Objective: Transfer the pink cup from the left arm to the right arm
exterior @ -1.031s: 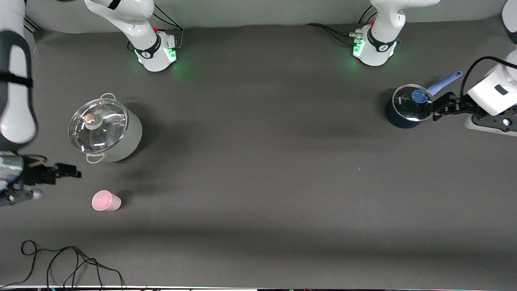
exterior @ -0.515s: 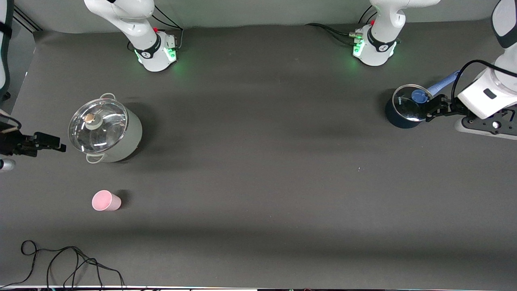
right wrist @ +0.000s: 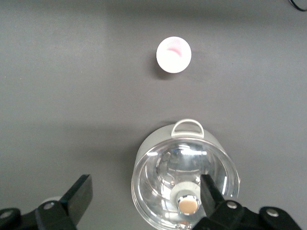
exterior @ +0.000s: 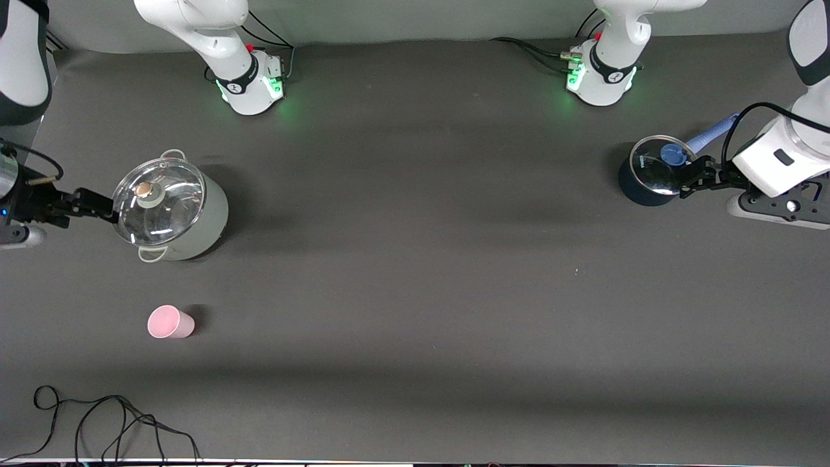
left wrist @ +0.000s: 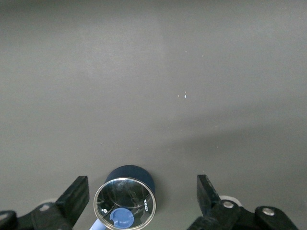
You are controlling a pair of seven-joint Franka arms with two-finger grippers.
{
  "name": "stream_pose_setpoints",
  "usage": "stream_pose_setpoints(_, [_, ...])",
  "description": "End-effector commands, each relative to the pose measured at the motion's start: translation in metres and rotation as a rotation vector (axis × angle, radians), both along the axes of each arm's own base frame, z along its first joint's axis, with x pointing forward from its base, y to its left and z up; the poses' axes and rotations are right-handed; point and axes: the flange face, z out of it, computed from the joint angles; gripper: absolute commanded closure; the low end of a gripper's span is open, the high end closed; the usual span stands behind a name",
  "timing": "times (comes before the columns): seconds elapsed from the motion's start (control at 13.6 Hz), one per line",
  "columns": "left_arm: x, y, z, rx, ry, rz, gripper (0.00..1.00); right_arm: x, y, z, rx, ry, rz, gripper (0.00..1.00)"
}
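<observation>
The pink cup [exterior: 170, 322] stands upright on the dark table, toward the right arm's end and nearer the front camera than the large pot. It also shows in the right wrist view [right wrist: 173, 54]. My right gripper [exterior: 104, 204] is open and empty, in the air beside the large pot's lid, well apart from the cup. In the right wrist view [right wrist: 144, 196] its jaws frame the pot's lid. My left gripper [exterior: 688, 181] is open and empty at the edge of the blue saucepan, and in the left wrist view [left wrist: 141, 196] the saucepan lies between its jaws.
A large grey pot [exterior: 170, 211] with a glass lid stands beside the right gripper. A small dark-blue saucepan [exterior: 655, 170] with a glass lid and a blue handle stands at the left arm's end. A black cable [exterior: 97, 421] lies near the front edge.
My right gripper has moved away from the cup and now hangs beside the large pot's lid. My left gripper has shifted slightly toward the blue saucepan. The cup has not moved.
</observation>
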Motion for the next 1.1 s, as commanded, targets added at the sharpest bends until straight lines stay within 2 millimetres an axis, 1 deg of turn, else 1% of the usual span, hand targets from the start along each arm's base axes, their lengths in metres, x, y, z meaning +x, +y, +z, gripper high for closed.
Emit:
stream_pose_setpoints(0.0, [0.001,0.001,0.003,-0.027,-0.006,0.005,0.00,-0.012,0.012,0.013,-0.016,-0.024,-0.053,0.01])
stream_pose_setpoints(0.07, [0.001,0.002,0.002,-0.030,-0.005,0.007,0.00,-0.009,0.027,0.018,-0.017,-0.033,-0.058,0.01])
stream_pose_setpoints(0.15, [0.001,0.002,0.001,-0.030,-0.003,0.007,0.00,-0.007,0.034,0.023,-0.017,-0.046,-0.079,0.01])
stream_pose_setpoints(0.29, [0.001,0.002,0.002,-0.030,-0.005,0.007,0.00,-0.002,0.033,0.032,-0.018,-0.064,-0.070,0.01])
stream_pose_setpoints(0.44, [0.001,0.001,0.001,-0.030,-0.003,0.005,0.00,-0.001,0.033,0.037,-0.017,-0.076,-0.046,0.01])
stream_pose_setpoints(0.52, [0.001,0.001,0.002,-0.030,-0.004,0.005,0.00,0.001,0.033,0.044,-0.017,-0.090,-0.037,0.01])
stream_pose_setpoints(0.59, [0.001,0.000,0.002,-0.030,-0.004,0.004,0.00,0.007,0.033,0.043,-0.018,-0.092,-0.037,0.01])
stream_pose_setpoints(0.74, [0.001,0.002,0.002,-0.030,-0.003,0.007,0.00,0.020,0.031,0.048,-0.015,-0.109,-0.042,0.01])
stream_pose_setpoints(0.88, [0.001,0.002,0.001,-0.030,-0.001,0.007,0.00,0.020,0.027,0.053,-0.016,-0.106,-0.048,0.01])
stream_pose_setpoints(1.03, [0.000,0.001,0.002,-0.030,0.002,0.005,0.00,0.013,0.029,0.055,-0.013,-0.072,-0.044,0.01])
